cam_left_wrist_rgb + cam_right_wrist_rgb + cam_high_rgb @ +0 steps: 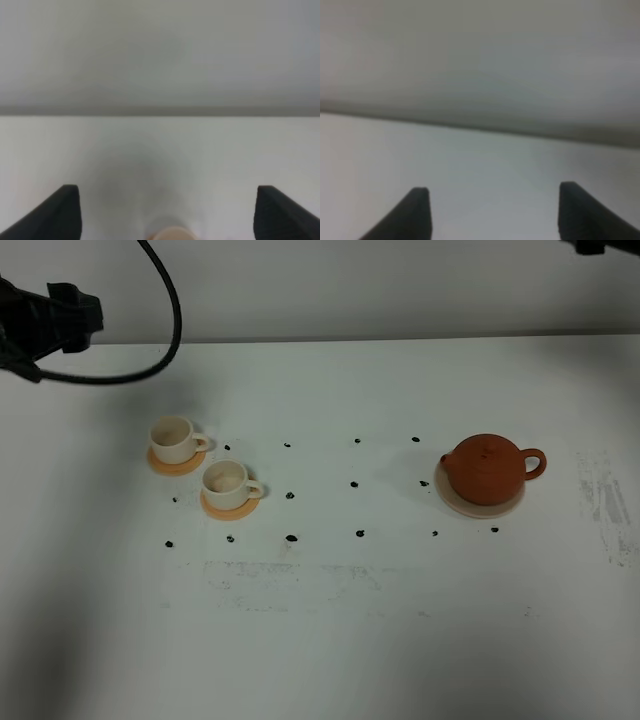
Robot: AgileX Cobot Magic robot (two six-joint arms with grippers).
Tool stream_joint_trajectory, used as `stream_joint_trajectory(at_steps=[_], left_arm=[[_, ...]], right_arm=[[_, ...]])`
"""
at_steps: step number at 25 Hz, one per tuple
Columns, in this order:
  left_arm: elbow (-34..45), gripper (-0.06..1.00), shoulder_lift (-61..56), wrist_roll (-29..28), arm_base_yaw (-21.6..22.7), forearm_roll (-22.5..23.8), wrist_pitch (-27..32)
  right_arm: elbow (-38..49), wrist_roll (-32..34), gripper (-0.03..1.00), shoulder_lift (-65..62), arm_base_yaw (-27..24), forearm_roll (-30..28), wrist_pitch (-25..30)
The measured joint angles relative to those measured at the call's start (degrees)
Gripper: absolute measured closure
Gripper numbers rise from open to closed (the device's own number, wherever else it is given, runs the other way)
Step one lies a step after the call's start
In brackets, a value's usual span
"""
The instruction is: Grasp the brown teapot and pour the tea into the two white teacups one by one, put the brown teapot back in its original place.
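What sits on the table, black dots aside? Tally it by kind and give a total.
brown teapot: 1
white teacups: 2
orange coasters: 2
cream saucer: 1
Total: 6

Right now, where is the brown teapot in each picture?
Exterior high: the brown teapot sits right of the middle on its cream saucer, with its handle pointing right.
Left wrist: not in it.
Right wrist: not in it.
Shared landmark: the white table, whose far edge meets the grey wall in all three views.
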Motion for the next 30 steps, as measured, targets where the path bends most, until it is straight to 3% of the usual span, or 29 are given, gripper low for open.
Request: stream_joint_trajectory(at_steps=[5, 11, 17, 20, 25, 30], left_arm=[[10.75, 0.27, -13.75, 0.00, -2.66, 0.10, -5.54], [20.28, 0.27, -31.75, 0.00, -2.67, 0.10, -2.90], [22.31, 0.27, -47.29, -1.50, -2.07, 1.66, 12.28], [22.31, 0.27, -52.99, -7.92, 0.50, 9.04, 20.80], [22.56, 0.27, -59.89, -22.35, 5.71, 26.78, 38.33], [22.69, 0.27, -67.01, -25.91, 6.14, 29.67, 51.21]], right_arm=[[0.00, 0.87, 0.44, -4.62, 0.00, -2.66, -0.30], [0.80, 0.87, 0.44, -5.11, 0.00, -2.06, 0.28], [7.94, -0.36, 0.44, -7.05, 2.33, -0.95, -6.22], [9.90, -0.44, 0.44, -7.46, 4.62, -0.74, -9.36], [10.26, -0.44, 0.44, -7.46, 8.38, -0.66, -11.21], [10.26, -0.48, 0.44, -7.46, 11.97, -0.61, -12.58]])
